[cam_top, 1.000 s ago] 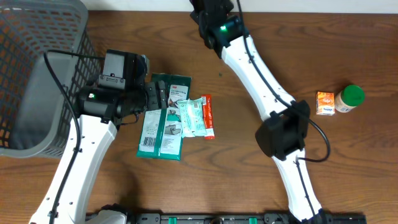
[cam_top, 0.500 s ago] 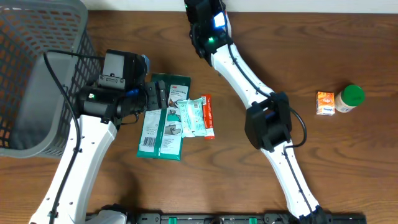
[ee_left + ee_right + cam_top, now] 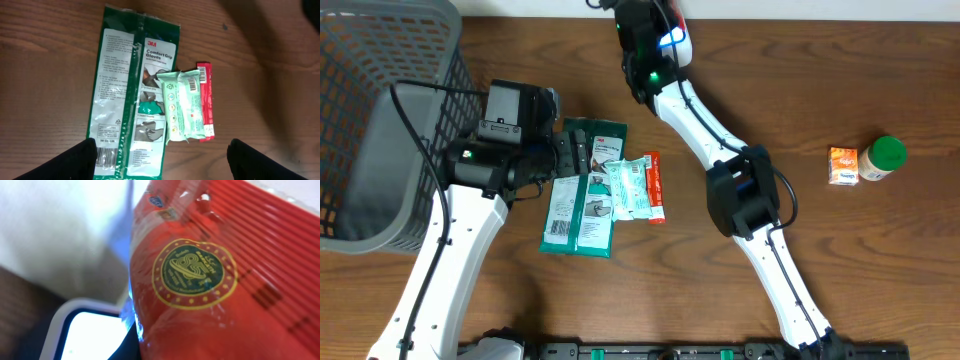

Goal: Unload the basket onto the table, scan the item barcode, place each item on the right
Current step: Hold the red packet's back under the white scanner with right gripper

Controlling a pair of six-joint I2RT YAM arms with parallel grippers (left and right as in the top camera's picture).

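Far centre: right claw (image 3: 638, 20) pinches red packet (image 3: 200, 280). Left side: left claw (image 3: 160, 162) spread above glove pack (image 3: 125, 90) on counter (image 3: 800, 100).

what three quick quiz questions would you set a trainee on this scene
1. True or false: the left gripper is shut on the gloves pack.
2. What partly overlaps the gloves pack? a) mint wipes pack b) orange box c) green-capped bottle
3. What colour is the package filling the right wrist view?
Key: 1 false, it is open above the pack; 2 a; 3 red.
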